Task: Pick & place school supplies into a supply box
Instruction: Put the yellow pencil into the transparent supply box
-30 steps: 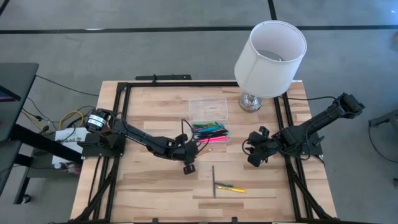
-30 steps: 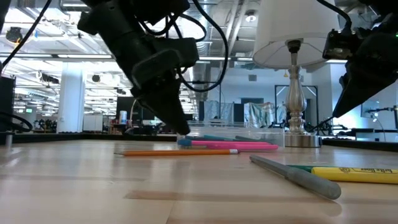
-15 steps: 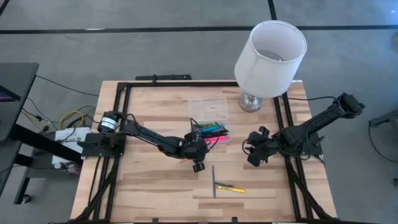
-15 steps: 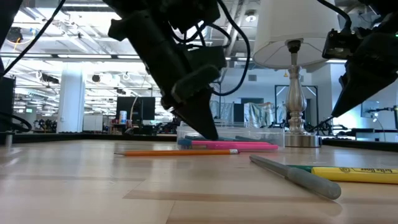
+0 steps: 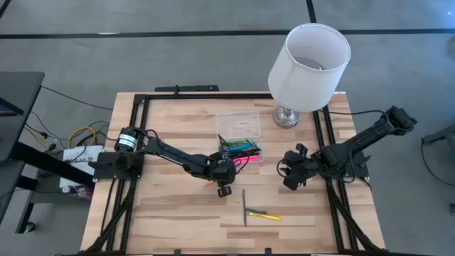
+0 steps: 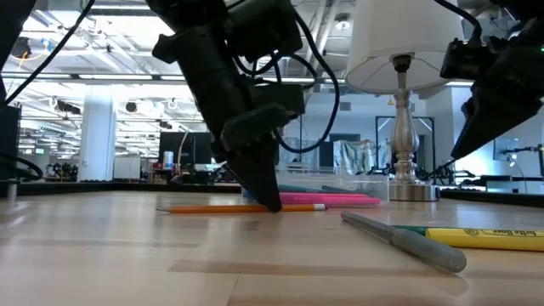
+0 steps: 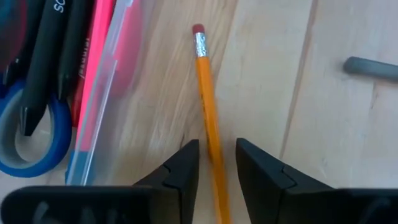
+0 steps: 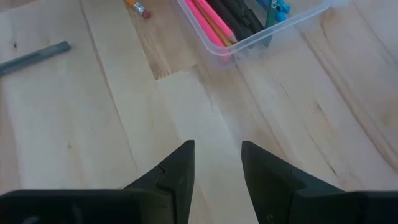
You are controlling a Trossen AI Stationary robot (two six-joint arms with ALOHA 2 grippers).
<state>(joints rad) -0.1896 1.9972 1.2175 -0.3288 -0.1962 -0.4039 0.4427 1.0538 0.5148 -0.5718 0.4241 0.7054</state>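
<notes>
An orange pencil (image 7: 208,106) lies flat on the wood, its eraser end (image 7: 198,31) beside the supply box. My left gripper (image 7: 216,163) is open and down at the table, one finger on each side of the pencil's shaft with a narrow gap on both sides; the low view shows its fingertips (image 6: 270,202) at the pencil (image 6: 212,208). The supply box (image 5: 240,148) is a clear case holding pink, black and green pens and blue-handled scissors (image 7: 31,134). My right gripper (image 8: 217,165) hangs open over bare wood at the table's right (image 5: 291,174).
A grey pen (image 5: 244,206) and a yellow marker (image 5: 266,215) lie near the table's front edge. A lamp with a white shade (image 5: 309,64) stands at the far right corner. A clear, flat part of the case (image 5: 238,122) lies just beyond the pens.
My left gripper has gone toward the table's right edge and down, tipping steeper, from beside the supply box to the orange pencil. Its fingertips now stand at the table on both sides of the pencil. The pencil has stayed where it was.
</notes>
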